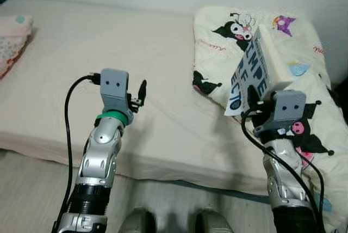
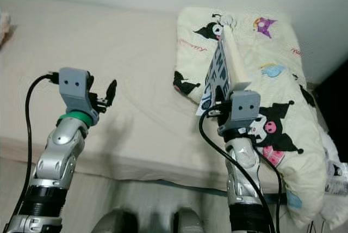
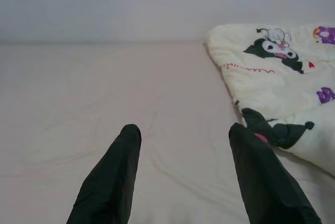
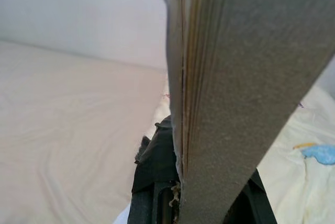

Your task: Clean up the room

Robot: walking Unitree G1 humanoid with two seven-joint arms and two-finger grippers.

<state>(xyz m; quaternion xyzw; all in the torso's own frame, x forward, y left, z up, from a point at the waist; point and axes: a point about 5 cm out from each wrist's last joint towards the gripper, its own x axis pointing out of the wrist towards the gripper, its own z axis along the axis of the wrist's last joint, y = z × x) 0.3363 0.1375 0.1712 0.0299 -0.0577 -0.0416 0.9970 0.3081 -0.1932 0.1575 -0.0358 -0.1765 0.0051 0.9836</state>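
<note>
1. Left eye view: there is one bed (image 1: 81,80) with a plain cream sheet, and one cream quilt (image 1: 272,42) with cartoon prints lies on its right part. The right gripper (image 1: 255,99) is closed on one book (image 1: 260,67); the book stands tilted above the quilt, and big letters show on its cover. The left gripper (image 1: 138,96) hovers over the bare sheet, with its two fingers apart and nothing between them. At the far left edge one pink patterned pillow rests on the bed.
2. Right eye view: the same scene. Two silver arms are in view, each with one grey wrist block.
3. Left wrist view: two black fingers (image 3: 112,182) stand spread over the sheet, and the quilt is near them on one side.
4. Right wrist view: the page edges of the book (image 4: 235,93) come up very close, clamped between the black fingers (image 4: 154,169).
</note>
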